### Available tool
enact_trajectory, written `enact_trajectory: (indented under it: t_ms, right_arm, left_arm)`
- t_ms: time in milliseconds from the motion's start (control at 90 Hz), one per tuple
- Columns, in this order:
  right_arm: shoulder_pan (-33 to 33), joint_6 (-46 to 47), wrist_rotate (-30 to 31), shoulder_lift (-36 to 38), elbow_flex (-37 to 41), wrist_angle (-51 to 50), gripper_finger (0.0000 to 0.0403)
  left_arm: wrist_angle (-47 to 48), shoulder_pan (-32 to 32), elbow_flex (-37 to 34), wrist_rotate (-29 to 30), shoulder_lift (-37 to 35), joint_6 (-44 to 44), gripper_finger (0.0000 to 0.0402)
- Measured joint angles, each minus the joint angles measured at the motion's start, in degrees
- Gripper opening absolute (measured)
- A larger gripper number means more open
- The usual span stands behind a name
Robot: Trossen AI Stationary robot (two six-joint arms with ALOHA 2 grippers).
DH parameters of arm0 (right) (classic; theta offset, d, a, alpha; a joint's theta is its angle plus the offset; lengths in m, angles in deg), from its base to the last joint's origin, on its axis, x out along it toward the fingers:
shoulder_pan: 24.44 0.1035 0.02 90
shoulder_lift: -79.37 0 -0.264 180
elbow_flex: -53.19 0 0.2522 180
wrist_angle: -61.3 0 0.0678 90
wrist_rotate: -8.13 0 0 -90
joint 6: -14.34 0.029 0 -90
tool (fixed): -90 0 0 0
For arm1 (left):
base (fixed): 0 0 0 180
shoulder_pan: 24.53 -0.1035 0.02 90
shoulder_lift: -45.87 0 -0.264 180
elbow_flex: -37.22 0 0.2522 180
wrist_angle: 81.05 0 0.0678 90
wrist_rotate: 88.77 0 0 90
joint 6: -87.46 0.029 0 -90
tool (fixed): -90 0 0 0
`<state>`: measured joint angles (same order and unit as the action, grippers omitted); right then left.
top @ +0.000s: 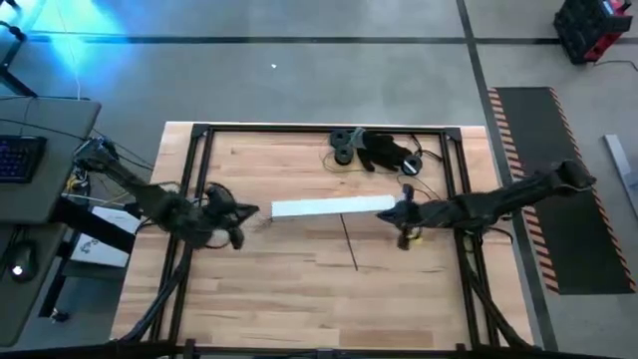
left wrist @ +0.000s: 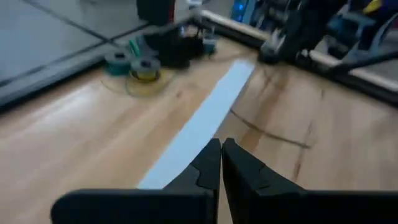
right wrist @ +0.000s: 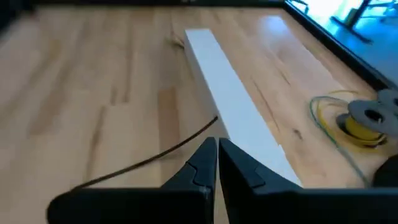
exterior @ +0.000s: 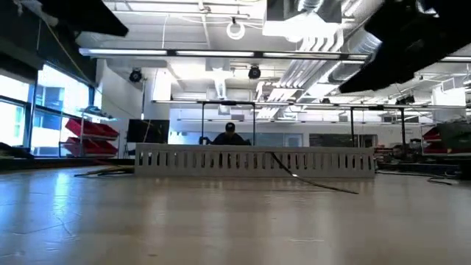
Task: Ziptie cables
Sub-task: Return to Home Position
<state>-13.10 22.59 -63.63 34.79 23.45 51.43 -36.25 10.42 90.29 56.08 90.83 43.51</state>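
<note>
Duct [top: 334, 207] lies left-right, left gripper [left wrist: 222, 144] at one end, right gripper [right wrist: 216, 144] at other, equally near. Both pinched closed, empty. Cables hidden, prob inside.

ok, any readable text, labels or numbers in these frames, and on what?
No text can be read.
Marks on the white sheets beside the table: too blurred.
Keys of the keyboard: too small.
No print shows on the duct or the spools.
</note>
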Motion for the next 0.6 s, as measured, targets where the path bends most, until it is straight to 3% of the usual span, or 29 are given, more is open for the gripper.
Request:
enact_trajectory:
  t_ms: [278,600]
  right_arm:
    - [-6.5,4.4,-3.2,23.4,10.6,0.6,0.0]
    - [-11.9,7.0,-15.0,37.2,11.2,-4.9,0.0]
  left_arm:
    - [9.5,-2.5,0.0,1.5,-16.0,2.2,0.0]
    - [12.0,-7.8,-2.0,0.0,-36.4,5.7,0.0]
